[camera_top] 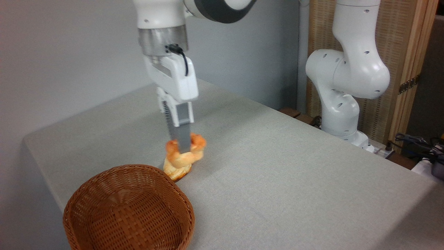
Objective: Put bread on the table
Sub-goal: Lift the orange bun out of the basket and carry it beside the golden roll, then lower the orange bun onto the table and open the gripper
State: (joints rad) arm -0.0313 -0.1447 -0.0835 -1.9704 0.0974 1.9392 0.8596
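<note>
Placement step: bread above the counter, release pending.

The bread (184, 156) sits clamped between the fingers (182, 147), its lower end well clear of the counter (277, 166). The next move, in my judgement, calls for lowering the bread to the counter. Below and left of the fingers, just beside the bread, the wicker basket (128, 208) stands empty.

Bread (194, 150) on table (295, 173), just behind-right of basket (128, 208), under end effector (182, 147).
</note>
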